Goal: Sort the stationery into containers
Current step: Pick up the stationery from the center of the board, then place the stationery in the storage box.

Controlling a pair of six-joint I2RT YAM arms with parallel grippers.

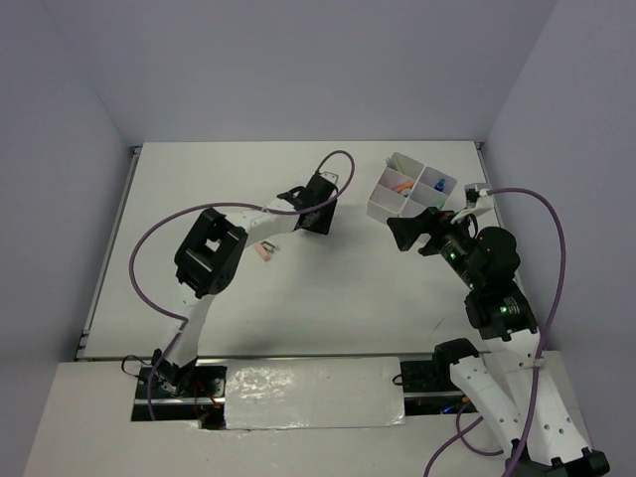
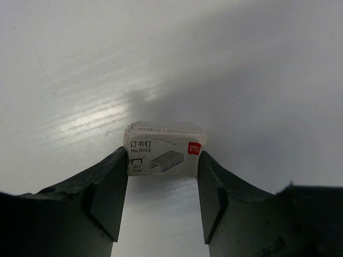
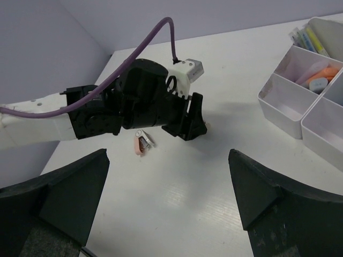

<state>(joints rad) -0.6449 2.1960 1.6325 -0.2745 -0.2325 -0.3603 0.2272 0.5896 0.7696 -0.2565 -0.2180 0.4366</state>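
My left gripper (image 2: 162,160) is down at the table in the middle (image 1: 316,221), its fingertips pressed against both sides of a small white box of staples (image 2: 163,151) with a red logo. The white six-compartment tray (image 1: 396,204) stands at the back right and holds orange (image 1: 402,184) and blue (image 1: 438,185) items. In the right wrist view the tray (image 3: 278,104) shows orange and pink items (image 3: 319,75) and thin pens (image 3: 308,38). My right gripper (image 3: 168,155) is wide open and empty, just in front of the tray (image 1: 405,234).
A small pink item with a metal part (image 1: 264,251) lies on the table beside the left arm, also in the right wrist view (image 3: 142,143). The left arm's purple cable (image 1: 343,164) loops above its wrist. Walls close the table at the back and sides.
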